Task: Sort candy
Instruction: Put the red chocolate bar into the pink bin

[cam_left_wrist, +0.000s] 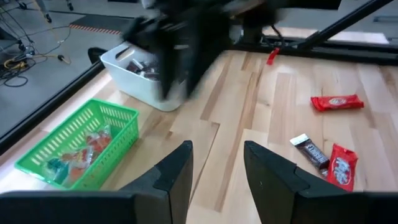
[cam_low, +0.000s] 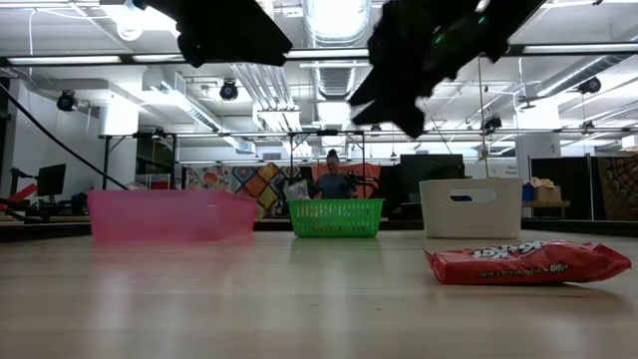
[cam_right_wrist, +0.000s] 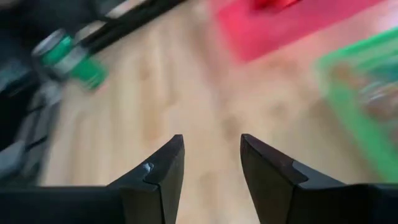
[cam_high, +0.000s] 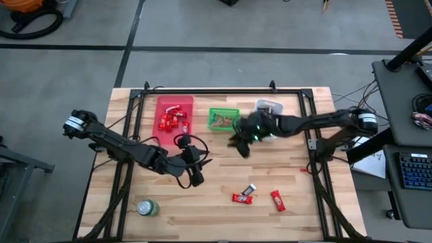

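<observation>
Three pieces of candy lie loose on the wooden table near its front right: a red one (cam_high: 241,198), a dark brown-and-silver one (cam_high: 250,191) touching it, and another red one (cam_high: 278,200). In the left wrist view they are the red (cam_left_wrist: 342,168), the dark (cam_left_wrist: 311,151) and the red (cam_left_wrist: 337,102). My left gripper (cam_high: 197,169) hovers open over the table's middle, left of them. My right gripper (cam_high: 239,147) hangs open in the air just in front of the green basket (cam_high: 223,119), holding nothing; its wrist view (cam_right_wrist: 211,168) is blurred.
Along the far side stand a red tray (cam_high: 174,115) with red candy, the green basket with small sweets (cam_left_wrist: 81,149), and a white bin (cam_high: 268,106) with dark candy. A green can (cam_high: 148,208) stands near the front left. A black frame rail (cam_high: 310,135) runs along the right.
</observation>
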`<state>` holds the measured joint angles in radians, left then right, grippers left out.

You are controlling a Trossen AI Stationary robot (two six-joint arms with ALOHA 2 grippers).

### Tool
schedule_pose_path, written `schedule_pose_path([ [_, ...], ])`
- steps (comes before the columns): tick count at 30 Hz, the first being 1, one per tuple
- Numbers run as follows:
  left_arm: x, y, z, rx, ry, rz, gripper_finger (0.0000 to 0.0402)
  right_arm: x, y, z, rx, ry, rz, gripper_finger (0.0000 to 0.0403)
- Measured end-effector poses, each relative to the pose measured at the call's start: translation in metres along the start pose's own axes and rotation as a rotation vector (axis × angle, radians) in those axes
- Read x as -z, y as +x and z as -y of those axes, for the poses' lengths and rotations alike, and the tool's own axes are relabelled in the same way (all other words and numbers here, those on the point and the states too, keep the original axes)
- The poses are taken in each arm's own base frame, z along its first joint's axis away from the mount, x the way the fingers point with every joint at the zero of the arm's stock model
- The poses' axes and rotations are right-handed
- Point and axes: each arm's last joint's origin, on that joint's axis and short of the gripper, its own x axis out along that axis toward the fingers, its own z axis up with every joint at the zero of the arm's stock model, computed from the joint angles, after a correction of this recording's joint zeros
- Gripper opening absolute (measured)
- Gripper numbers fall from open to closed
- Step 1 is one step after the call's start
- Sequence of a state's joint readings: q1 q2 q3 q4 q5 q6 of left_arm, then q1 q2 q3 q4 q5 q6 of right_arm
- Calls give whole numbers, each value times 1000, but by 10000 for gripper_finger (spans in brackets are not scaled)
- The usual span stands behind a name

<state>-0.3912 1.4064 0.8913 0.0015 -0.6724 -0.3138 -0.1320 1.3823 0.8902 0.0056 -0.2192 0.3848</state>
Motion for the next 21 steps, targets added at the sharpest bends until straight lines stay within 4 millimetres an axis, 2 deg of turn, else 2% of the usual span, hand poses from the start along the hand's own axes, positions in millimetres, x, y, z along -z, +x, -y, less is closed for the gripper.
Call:
schedule_pose_path([
  [4, 6, 8, 5, -5, 28, -15, 127, 15, -8, -49, -131, -22, -46, 145],
  [7, 6, 10, 7, -5, 47, -17, 127, 27, -11, -76, -145, 10, -66, 145],
  [11, 2, 10, 8, -1, 52, -5, 127, 41, -17, -93, 5, 121, -162, 145],
  [18, -2, 10, 9, 3, 74, 3, 127, 76, -25, -115, 327, 384, -513, 145],
  [21, -2, 10, 9, 3, 77, 3, 127, 101, -31, -130, 499, 478, -706, 146],
])
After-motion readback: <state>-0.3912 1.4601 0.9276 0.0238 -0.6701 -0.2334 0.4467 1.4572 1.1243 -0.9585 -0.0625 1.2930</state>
